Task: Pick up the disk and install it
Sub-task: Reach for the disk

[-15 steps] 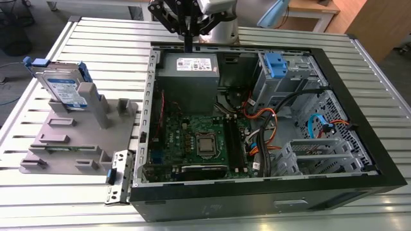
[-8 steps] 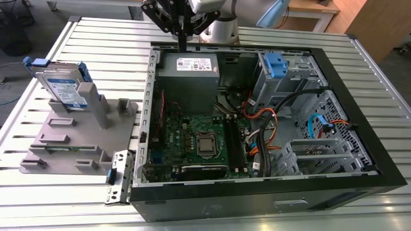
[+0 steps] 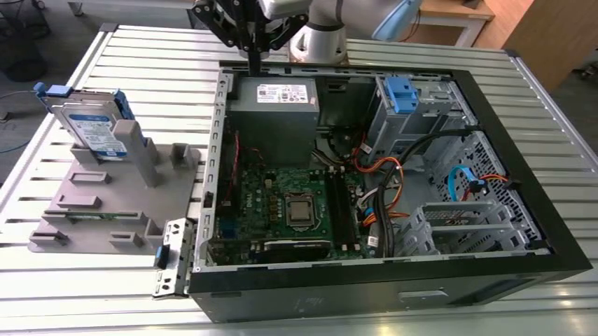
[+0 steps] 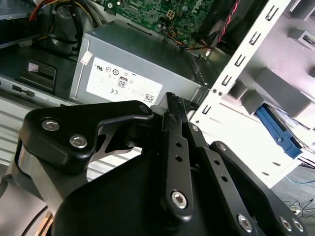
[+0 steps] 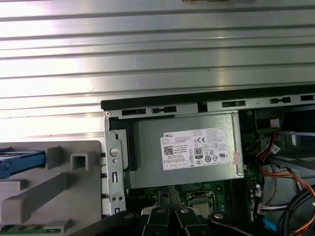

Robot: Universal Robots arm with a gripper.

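- My pincer (image 3: 254, 64) hangs over the rear edge of the open computer case (image 3: 393, 283), just above the grey power supply (image 3: 276, 105). Its jaws are together and they carry nothing.
- The disk (image 3: 94, 129) stands upright on its edge in a slot of the grey holder (image 3: 103, 210). The holder is on the bench (image 3: 150, 56) at the exterior view's left, outside the case and well apart from the pincer.
- Its blue bracket (image 3: 54, 89) frames the metal body, and a tab stands out at the top corner.
- I judge the disk to be stiff and rather heavy, with smooth metal faces that can slip. It is also sensitive to a knock.
- I would take it across the two flat faces near the upper edge, which is free above the holder. I would not take it by the plastic tabs, because these may bend.
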